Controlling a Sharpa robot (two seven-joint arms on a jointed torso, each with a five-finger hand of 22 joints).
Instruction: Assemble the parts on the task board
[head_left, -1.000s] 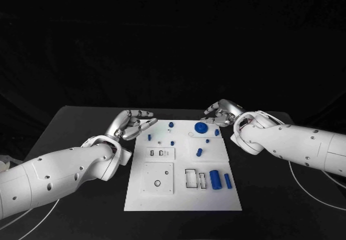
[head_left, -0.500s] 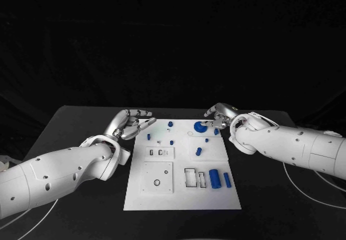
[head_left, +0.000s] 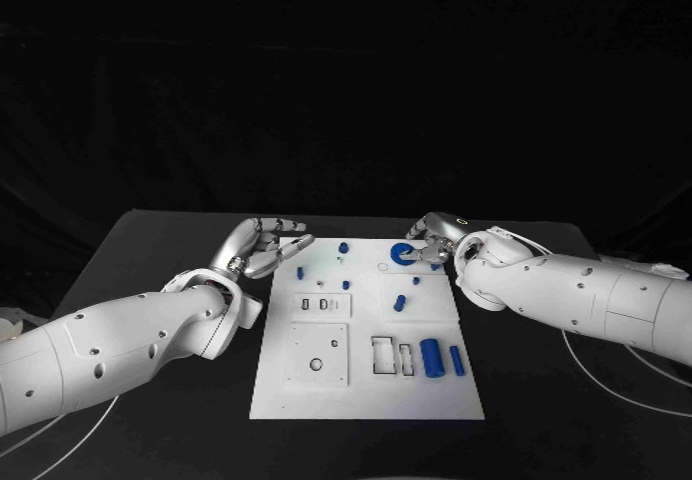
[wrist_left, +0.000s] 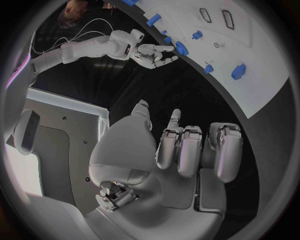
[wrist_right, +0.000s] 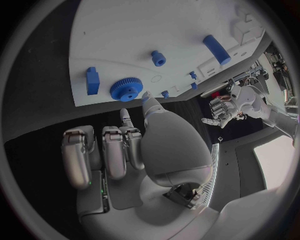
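Observation:
The white task board lies in the middle of the black table. A blue gear sits near its far right corner, with small blue pegs and a peg further in. Two blue cylinders lie near the front right. My right hand hovers at the far right corner, fingers apart, holding nothing. In the right wrist view its thumb tip is just short of the gear, beside a blue block. My left hand stays off the board's far left corner, open and empty.
White recessed blocks and slots take up the board's left half, with a square plate nearer the front. Black table surrounds the board. In the left wrist view my right hand shows beyond the board's edge.
My right hand has moved down a little, beside the blue gear at the board's far right corner. The left hand has barely moved.

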